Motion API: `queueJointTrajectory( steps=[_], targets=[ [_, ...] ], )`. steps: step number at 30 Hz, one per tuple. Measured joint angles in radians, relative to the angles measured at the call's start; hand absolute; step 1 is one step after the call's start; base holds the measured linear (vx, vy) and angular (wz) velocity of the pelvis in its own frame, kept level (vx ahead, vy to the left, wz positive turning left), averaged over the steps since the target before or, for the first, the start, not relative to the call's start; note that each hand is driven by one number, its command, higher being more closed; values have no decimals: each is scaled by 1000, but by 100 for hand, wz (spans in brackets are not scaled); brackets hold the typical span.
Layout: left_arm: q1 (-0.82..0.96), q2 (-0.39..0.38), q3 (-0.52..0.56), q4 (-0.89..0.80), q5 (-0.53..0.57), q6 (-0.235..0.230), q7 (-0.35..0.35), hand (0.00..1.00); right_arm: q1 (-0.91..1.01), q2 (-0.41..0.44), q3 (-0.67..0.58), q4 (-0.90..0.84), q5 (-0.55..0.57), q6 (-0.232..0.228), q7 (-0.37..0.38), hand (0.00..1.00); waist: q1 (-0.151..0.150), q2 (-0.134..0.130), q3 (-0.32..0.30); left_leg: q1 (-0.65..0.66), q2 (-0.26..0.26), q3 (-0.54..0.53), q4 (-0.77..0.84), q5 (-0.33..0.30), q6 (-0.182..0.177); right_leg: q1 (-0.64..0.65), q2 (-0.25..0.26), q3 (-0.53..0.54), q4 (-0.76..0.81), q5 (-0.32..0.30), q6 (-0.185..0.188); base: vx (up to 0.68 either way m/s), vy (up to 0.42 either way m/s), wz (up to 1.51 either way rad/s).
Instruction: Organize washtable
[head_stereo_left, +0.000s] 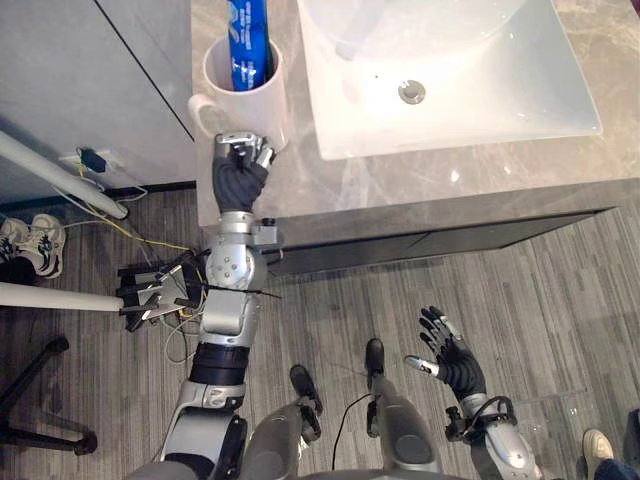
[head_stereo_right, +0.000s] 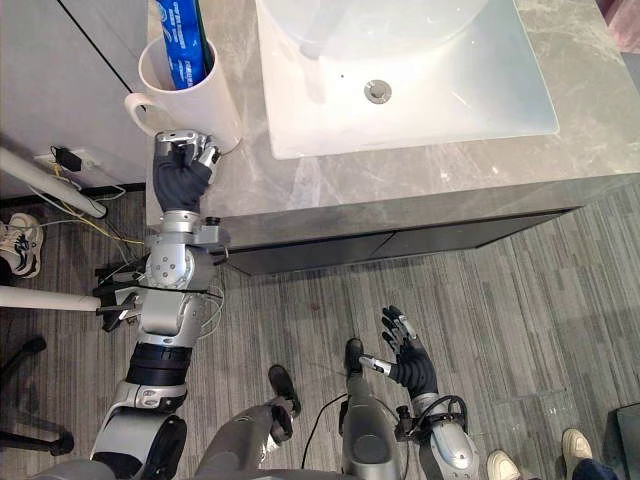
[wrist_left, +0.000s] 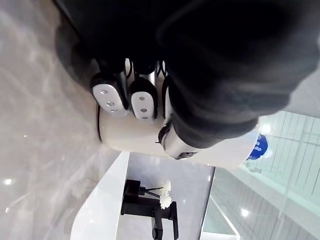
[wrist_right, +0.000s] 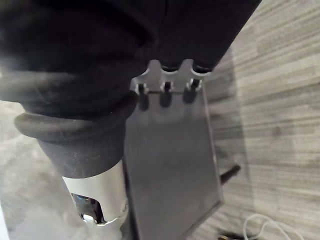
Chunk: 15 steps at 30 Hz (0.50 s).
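A: One mug (head_stereo_left: 250, 115), tube (head_stereo_left: 248, 40) inside, counter (head_stereo_left: 420, 185) at 11 o'clock. Grip?
B: Left hand (head_stereo_left: 240, 180) fingers curl shut against its base. Ceramic, heavy, slick: take the body. Right hand (head_stereo_left: 458, 362) splayed, 5 o'clock.

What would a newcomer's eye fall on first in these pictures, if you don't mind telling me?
First, the white mug holding a blue tube, at the left end of the grey counter beside the white sink, with the left robot hand curled against its base. Then the right robot hand, hanging open low over the wooden floor.
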Motion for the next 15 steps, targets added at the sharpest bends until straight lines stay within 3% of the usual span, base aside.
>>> queueJointTrajectory(
  steps=[12,15],
  targets=[
    [-165,22,-23,143,-4,7,57,100,-20,-18,12,1,0,0,-5,0,2,-13,15,-18,-1,13,17,0,0,-34,-6,21,24,2,0,-7,4,-3],
    [-205,46,-20,182,-18,7,73,100,-20,-38,41,1,-3,0,-21,0,0,-28,23,-26,-1,19,24,-3,-5,-42,-8,26,25,10,-6,-66,20,-4]
  ],
)
